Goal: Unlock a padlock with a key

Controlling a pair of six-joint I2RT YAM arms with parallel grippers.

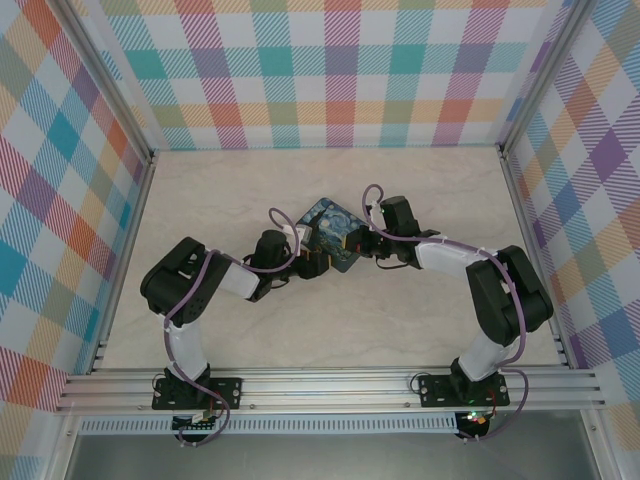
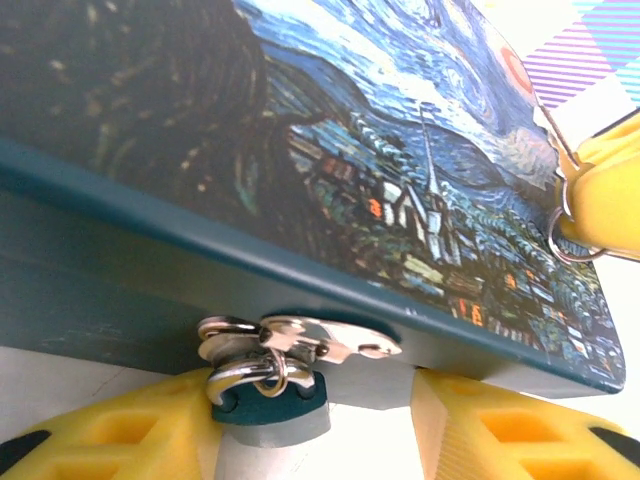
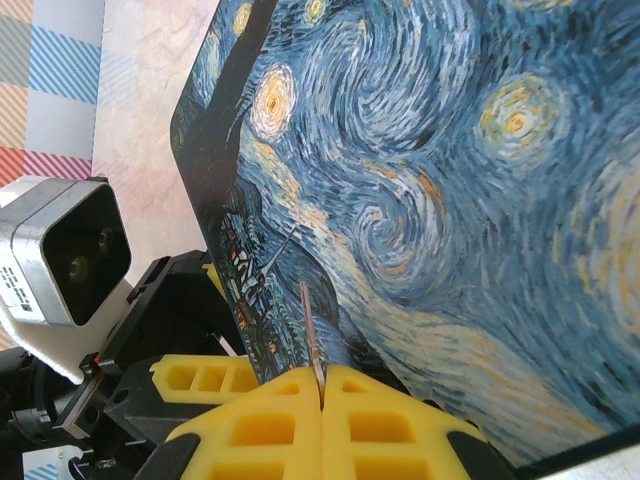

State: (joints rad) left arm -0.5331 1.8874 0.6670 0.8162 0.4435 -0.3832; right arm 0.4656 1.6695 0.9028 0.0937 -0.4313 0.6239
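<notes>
Left wrist: padlock (image 2: 280,400) under tin (image 2: 350,150). Right wrist: key (image 3: 311,330) pinched.

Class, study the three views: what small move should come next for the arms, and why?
Probably close the left gripper on the padlock to steady it. The padlock hangs from the hasp of the tin, between that gripper's open fingers and clear of one of them, while the right gripper, shut on the key, holds it over the tin.
</notes>
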